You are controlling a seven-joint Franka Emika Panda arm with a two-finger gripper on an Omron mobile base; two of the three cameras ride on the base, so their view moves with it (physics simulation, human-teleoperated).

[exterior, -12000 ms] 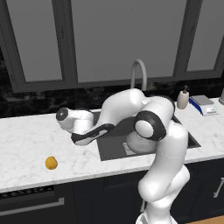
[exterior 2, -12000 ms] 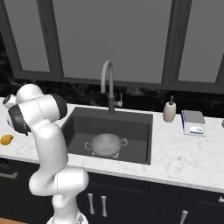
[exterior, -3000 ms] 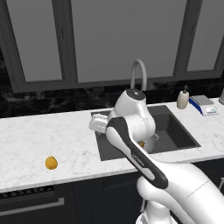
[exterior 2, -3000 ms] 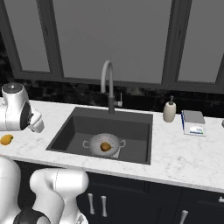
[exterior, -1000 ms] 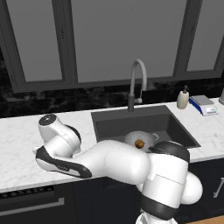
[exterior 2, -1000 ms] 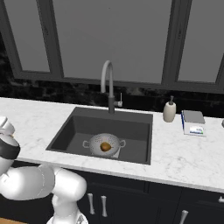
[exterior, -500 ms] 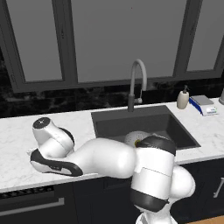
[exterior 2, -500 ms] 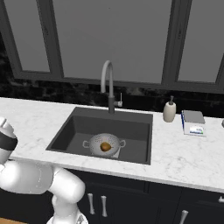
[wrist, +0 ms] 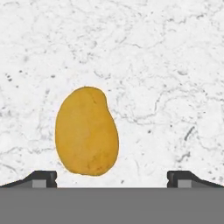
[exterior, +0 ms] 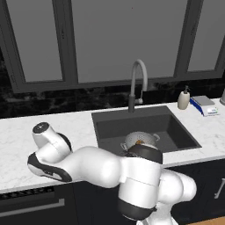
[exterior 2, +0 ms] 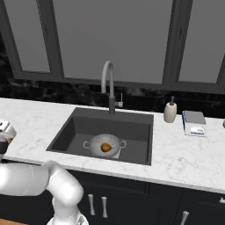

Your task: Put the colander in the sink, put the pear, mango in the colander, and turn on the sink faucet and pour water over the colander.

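From the left base view, the arm (exterior: 88, 165) is reaching low and to the left over the white marble tabletop (exterior: 17, 132), its wrist lying near the front edge, well to the left of the sink (exterior: 145, 127). The colander (exterior: 139, 140) is sitting upright in the sink near its front wall, partly hidden behind the arm's elbow, with a brown fruit just showing inside it. The faucet (exterior: 137, 83) is standing behind the sink, its arch pointing forward over the basin. A soap bottle (exterior: 183, 99) is standing on the tabletop to the right of the sink.

From the right base view, the colander (exterior 2: 105, 145) is resting on the sink (exterior 2: 132, 127) floor toward the front, and the pear (exterior 2: 106, 147) is lying in its middle. The faucet (exterior 2: 108, 85) is rising at the back rim, and the soap bottle (exterior 2: 170, 112) is standing to its right.

In the hand view, the mango (wrist: 86, 131) is lying on the marble tabletop (wrist: 166, 65), an egg-shaped orange-yellow fruit with its long axis running nearly up and down the picture and its narrower end pointing to the top. The jaws are standing wide open and holding nothing; the left fingertip (wrist: 41, 178) is just beside the mango's lower edge, the right one well apart from it, so the fruit is sitting left of the middle between them.
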